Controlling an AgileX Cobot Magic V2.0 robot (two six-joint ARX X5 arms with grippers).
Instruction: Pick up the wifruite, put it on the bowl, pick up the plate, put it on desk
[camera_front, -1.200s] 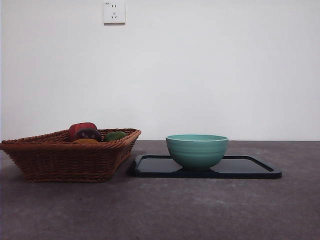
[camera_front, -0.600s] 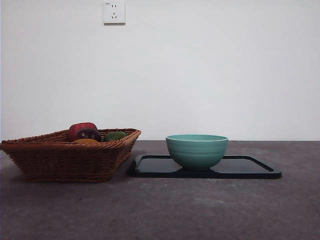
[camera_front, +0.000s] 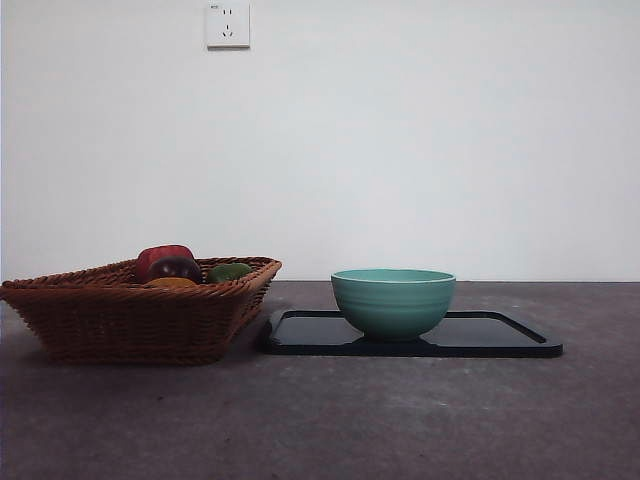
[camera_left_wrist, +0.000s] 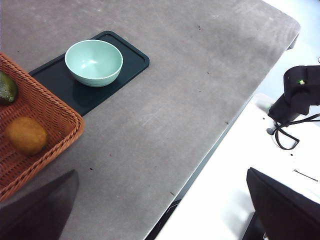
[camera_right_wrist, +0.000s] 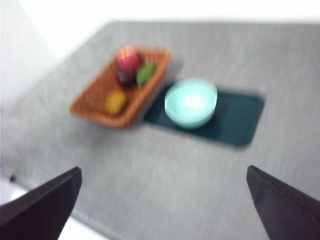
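1. On the dark grey-brown surface (camera_front: 420, 420), side by side: woven wicker basket (camera_front: 130, 320) and black tray (camera_front: 500, 335), the tray's near corner just beside the basket's wall.
2. Seated on the tray toward its basket end: teal-green bowl (camera_front: 393, 300), upright, ridged on the outside, nothing inside (interior bare in the left wrist view (camera_left_wrist: 94, 61)).
3. Resting inside the basket, near one wall: the wifruite (camera_left_wrist: 26, 135), small, rounded, orange-brown; barely peeking over the rim from the front (camera_front: 172, 283).
4. Also in the basket, farther along: red fruit (camera_front: 163, 258) standing tallest, dark purple fruit (camera_front: 176, 268) touching its front, green fruit (camera_front: 231, 271) just beside them.
5. Well above and apart from the basket, out past the surface's edge: left pincer (camera_left_wrist: 160, 210), jaws spread wide at the two corners of its own view, holding nothing.
6. High over the whole layout: right pincer (camera_right_wrist: 165, 210), jaws likewise far apart and gripping nothing (view blurred, though basket, bowl and tray remain recognisable).
7. Out of the front view entirely: both arms.
8. Mounted on the white wall (camera_front: 450, 140) behind: white power socket (camera_front: 228, 24), above the basket.
9. Beyond the surface's far edge in the left wrist view: black device with cables (camera_left_wrist: 297, 97) on a white floor.
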